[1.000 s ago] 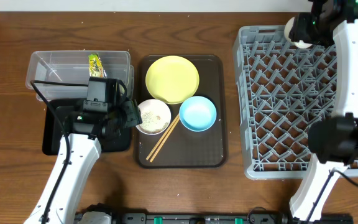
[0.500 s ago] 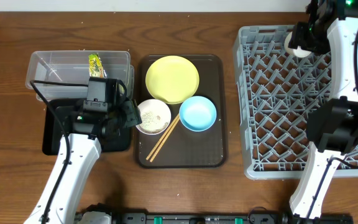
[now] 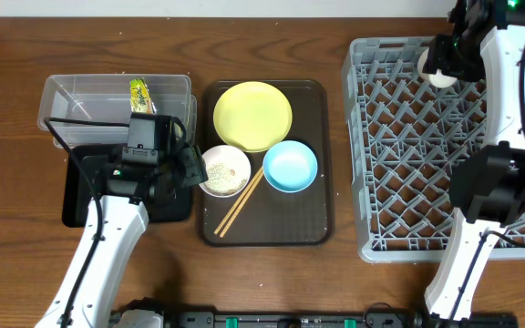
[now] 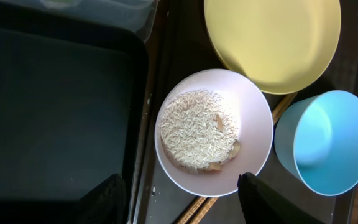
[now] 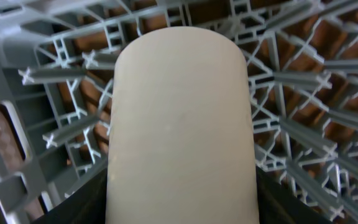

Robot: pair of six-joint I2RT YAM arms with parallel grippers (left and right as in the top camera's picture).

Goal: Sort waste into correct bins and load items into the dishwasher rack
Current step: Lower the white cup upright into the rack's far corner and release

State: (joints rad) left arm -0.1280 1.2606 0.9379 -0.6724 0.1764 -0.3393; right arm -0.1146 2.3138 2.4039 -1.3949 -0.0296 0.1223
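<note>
Carries the white cup point(image 5: 179, 124) clamped in the right gripper point(image 5: 179, 208), now shifted inward over the far-left corner of the dishwasher rack point(image 3: 408, 164); likely ready to set down. Leaves the left gripper point(image 4: 180, 186) parted, empty, unmoved above the pink bowl point(image 4: 260, 124)

even bright overhead light, soft faint shadows, white cup point(image 5: 179, 124) blurred up close, black tray point(image 4: 55, 112) murky

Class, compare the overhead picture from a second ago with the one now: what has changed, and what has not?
The right end effector, holding the white cup, moved a little inward over the rack, away from its far edge. The left end effector, the bowl of rice, plate, blue bowl, chopsticks and wrapper stayed put.
</note>
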